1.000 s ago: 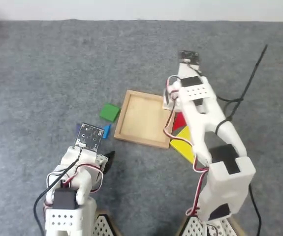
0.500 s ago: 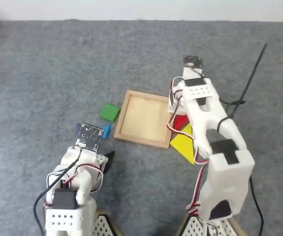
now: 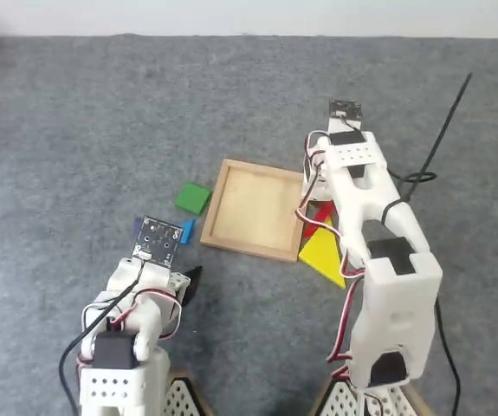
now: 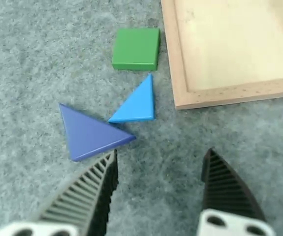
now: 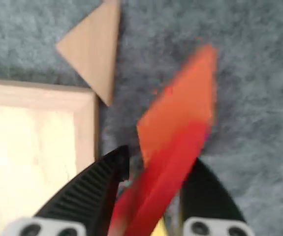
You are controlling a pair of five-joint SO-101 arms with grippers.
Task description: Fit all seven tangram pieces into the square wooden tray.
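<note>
The right fingers (image 5: 94,189) grip an orange-red piece (image 5: 180,108) just beside a corner of the wooden tray (image 3: 249,250). The left fingers (image 4: 99,191) are open above the bench (image 3: 101,113), near a dark blue triangle (image 4: 89,133).

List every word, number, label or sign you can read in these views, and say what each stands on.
No text is readable anywhere.
left arm's circuit board: tiny marks, too small to read.
right arm's circuit board: tiny marks, too small to read.
wooden tray, green square, light blue triangle, dark blue triangle, and red piece in the right claw: no print.
</note>
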